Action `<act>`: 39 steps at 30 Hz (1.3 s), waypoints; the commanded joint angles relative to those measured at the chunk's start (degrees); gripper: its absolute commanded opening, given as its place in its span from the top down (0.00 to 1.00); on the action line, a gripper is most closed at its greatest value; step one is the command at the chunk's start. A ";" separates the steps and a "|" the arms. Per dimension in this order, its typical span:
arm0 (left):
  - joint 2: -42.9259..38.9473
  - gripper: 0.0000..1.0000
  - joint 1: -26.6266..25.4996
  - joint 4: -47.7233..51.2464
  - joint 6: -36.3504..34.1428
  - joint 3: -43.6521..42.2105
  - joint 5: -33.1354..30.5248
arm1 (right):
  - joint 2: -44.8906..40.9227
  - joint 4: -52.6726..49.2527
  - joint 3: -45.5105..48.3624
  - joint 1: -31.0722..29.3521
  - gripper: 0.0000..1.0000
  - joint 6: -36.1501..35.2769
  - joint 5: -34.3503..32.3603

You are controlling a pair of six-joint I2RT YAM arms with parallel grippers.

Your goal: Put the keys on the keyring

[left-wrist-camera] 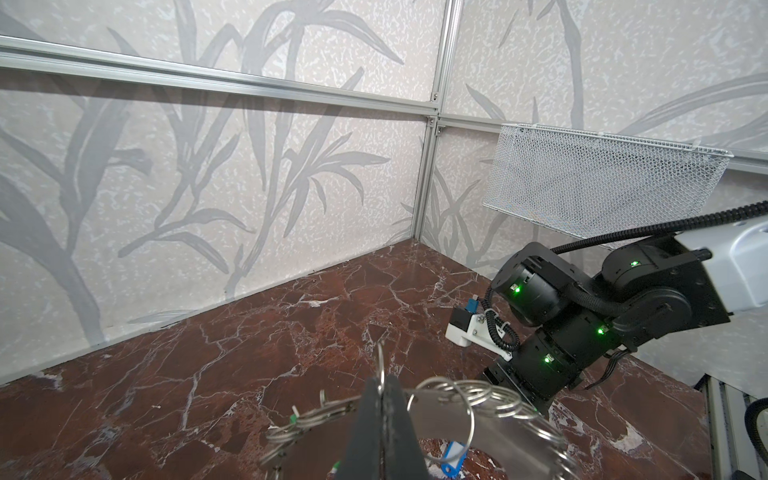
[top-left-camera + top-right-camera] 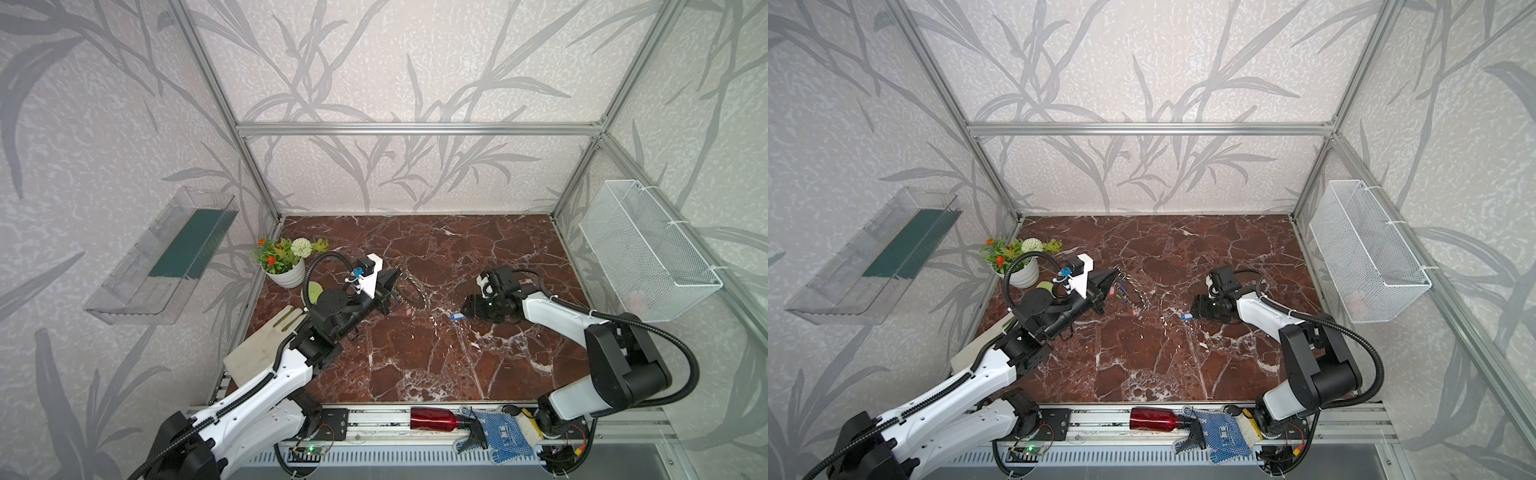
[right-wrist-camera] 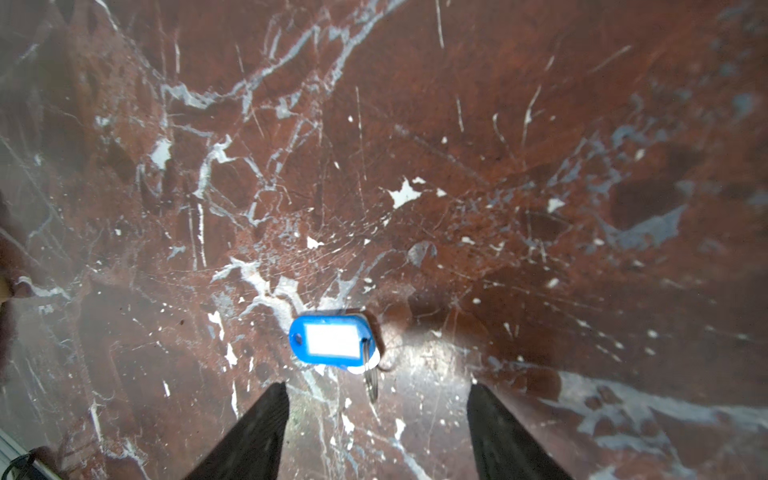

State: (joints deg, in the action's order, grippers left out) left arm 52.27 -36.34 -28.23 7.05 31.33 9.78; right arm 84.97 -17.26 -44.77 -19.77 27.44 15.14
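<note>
While the left tool (image 1: 382, 399) is clamping shut on the rim of the keyring (image 1: 453, 419) and holding it tilted above the desk (image 2: 415, 365), with a second blue tag (image 1: 453, 455) dangling beneath it, the right tool (image 3: 377, 387) is hanging low with its jaws well apart and empty. The blue-tagged key (image 3: 332, 341) is lying flat on the marble just ahead of that tool's fingertips (image 3: 272, 403) rather than between them, and in both top views it is sitting apart from the ring, on the right arm's side. To my eye the danger is lying in the pick: the tag is thin and flat on a hard, glossy surface, so fingers closing from this offset are likely to be nudging it forward, or catching only the little split ring behind it and leaving the key swinging. The keyring is being pinched at one edge only, so a push while threading is liable to be twisting it in the grip or working it loose.
</note>
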 commanded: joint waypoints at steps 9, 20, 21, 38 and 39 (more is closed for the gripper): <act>-0.06 1.00 -0.12 -3.32 -0.65 1.65 1.95 | -12.30 0.16 4.54 0.07 0.31 0.07 -0.05; 0.46 1.00 -0.13 -3.10 -0.56 1.93 2.84 | -16.91 6.05 10.72 2.24 0.31 0.07 4.88; 0.46 1.00 -0.14 -3.02 -0.62 1.94 2.89 | -17.02 6.05 11.08 2.36 0.31 0.07 4.94; 1.19 1.00 0.01 -3.06 -0.42 2.24 3.70 | -13.03 7.13 10.17 3.16 0.31 0.07 7.58; 1.21 1.00 -0.05 -2.98 -0.45 2.24 3.62 | -13.06 6.98 10.06 3.16 0.31 0.07 7.63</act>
State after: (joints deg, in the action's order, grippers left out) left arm 53.84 -36.32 -27.62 7.07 31.33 12.60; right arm 71.50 -10.48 -33.78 -16.84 27.49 21.61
